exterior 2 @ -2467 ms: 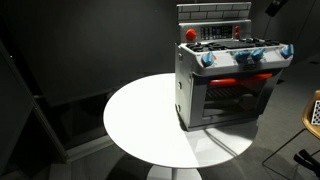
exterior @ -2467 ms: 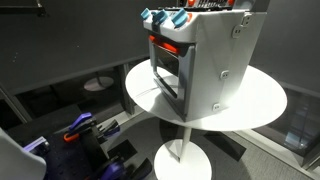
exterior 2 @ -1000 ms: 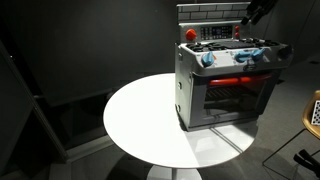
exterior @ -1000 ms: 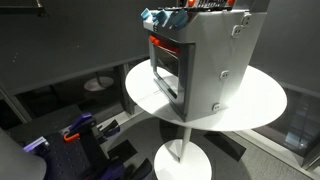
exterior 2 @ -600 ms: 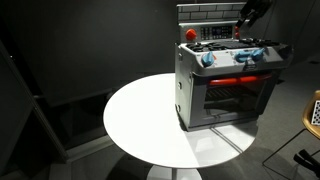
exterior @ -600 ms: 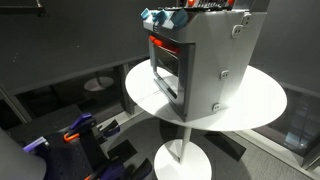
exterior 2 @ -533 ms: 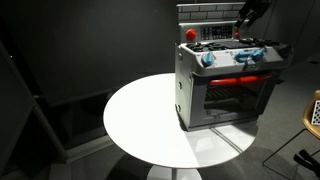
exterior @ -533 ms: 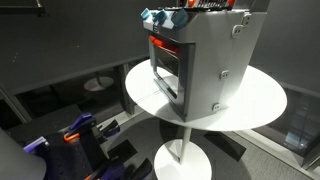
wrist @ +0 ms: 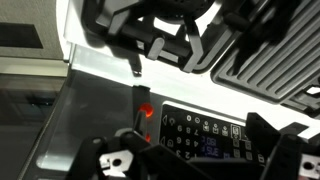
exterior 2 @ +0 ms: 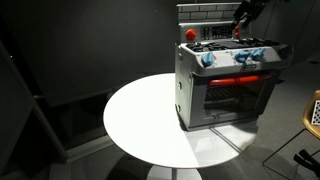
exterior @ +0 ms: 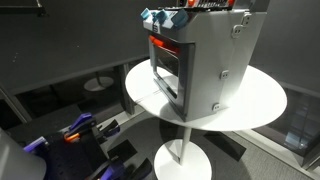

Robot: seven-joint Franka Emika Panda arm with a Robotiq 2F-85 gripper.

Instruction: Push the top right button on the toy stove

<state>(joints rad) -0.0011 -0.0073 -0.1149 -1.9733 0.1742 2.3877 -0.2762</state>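
The grey toy stove stands on a round white table and shows in both exterior views. It has blue knobs along the front and a red knob by the back panel. My gripper hangs over the stove's top right, close to the back panel. In the wrist view the dark control panel with small white-marked buttons and a glowing red button lies between my fingers, which look apart and empty. Black burner grates lie above it.
The white table top spreads out to the left of the stove. Purple and blue clamps sit on my black mounting stand beside the table's base. A light wooden piece stands at the right edge.
My gripper has come down and leftwards from the upper right corner to just above the stove's back panel. The stove has not moved.
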